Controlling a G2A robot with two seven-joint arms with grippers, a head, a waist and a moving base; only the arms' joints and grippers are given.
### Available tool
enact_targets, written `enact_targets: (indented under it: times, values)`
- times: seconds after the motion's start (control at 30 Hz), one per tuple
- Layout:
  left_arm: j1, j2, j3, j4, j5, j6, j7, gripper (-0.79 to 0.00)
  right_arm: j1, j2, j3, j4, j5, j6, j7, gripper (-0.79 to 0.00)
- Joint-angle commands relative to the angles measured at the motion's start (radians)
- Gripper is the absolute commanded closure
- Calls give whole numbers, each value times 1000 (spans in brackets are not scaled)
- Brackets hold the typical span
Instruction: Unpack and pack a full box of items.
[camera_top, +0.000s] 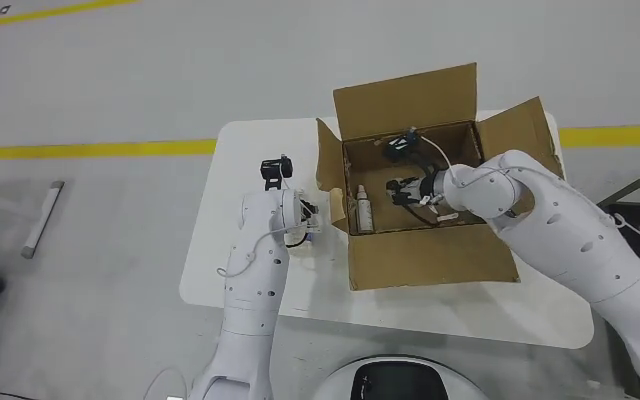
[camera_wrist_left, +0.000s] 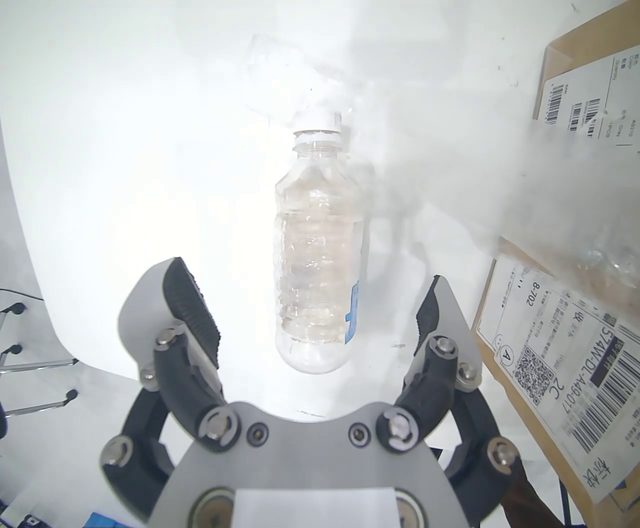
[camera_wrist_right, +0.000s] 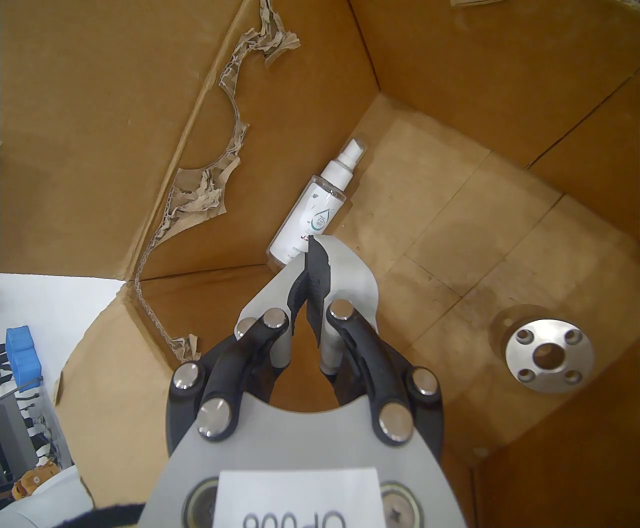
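An open cardboard box stands on the right half of the white table. Inside it a white spray bottle lies against one wall, and a round metal flange rests flat on the box floor. My right gripper is down in the box, shut with nothing between its fingers, its tips just above the spray bottle's base. Outside the box, a clear plastic water bottle with a white cap lies on the table. My left gripper hangs open above it, one finger on each side of its lower half.
The box's labelled outer wall stands close beside the left gripper. A box flap has a torn inner layer. The table's rounded edge is near the water bottle. A grey bar lies on the floor at the left.
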Motion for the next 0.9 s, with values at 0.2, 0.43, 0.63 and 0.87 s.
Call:
enact_targets:
  times: [0.2, 0.43, 0.63, 0.87]
  values:
    - [0, 0, 0, 0, 0, 0, 0, -785, -35, -8, -10, 0, -9, 47, -25, -25]
    - [0, 0, 0, 0, 0, 0, 0, -785, 8, -51, -61, 81, 45, 91, -19, -292]
    - [0, 0, 0, 0, 0, 0, 0, -785, 65, -88, -92, 167, 89, 88, -12, -317]
    - [0, 0, 0, 0, 0, 0, 0, -785, 124, -137, -150, 257, 89, 97, -3, -363]
